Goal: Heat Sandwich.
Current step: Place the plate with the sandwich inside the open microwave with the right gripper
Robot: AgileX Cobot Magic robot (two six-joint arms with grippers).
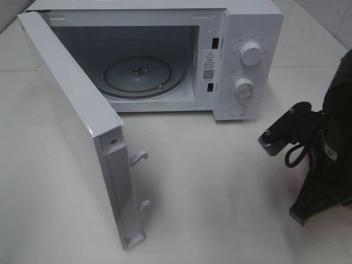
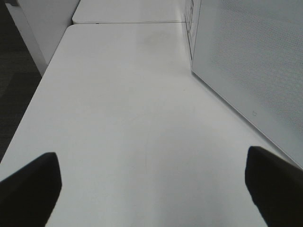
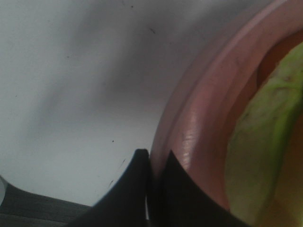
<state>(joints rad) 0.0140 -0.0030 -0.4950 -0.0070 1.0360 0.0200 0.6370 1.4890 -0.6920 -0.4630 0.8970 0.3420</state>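
In the right wrist view the sandwich (image 3: 265, 142) shows only as green lettuce and a bit of tan bread, lying on a round pink plate (image 3: 203, 118). My right gripper (image 3: 152, 163) is shut, and its two dark fingertips pinch the plate's rim. The exterior view cuts off plate and sandwich; only the right arm (image 1: 324, 154) shows at the right edge. My left gripper (image 2: 151, 189) stands wide open over bare white table, with nothing between its fingers (image 2: 28, 189).
A white microwave (image 1: 247, 33) stands at the back with its door (image 1: 71, 126) swung fully open toward the front left. Its glass turntable (image 1: 144, 74) is bare. The door's outer face (image 2: 255, 61) is close beside the left gripper. The white table (image 1: 209, 181) spreads between door and right arm.
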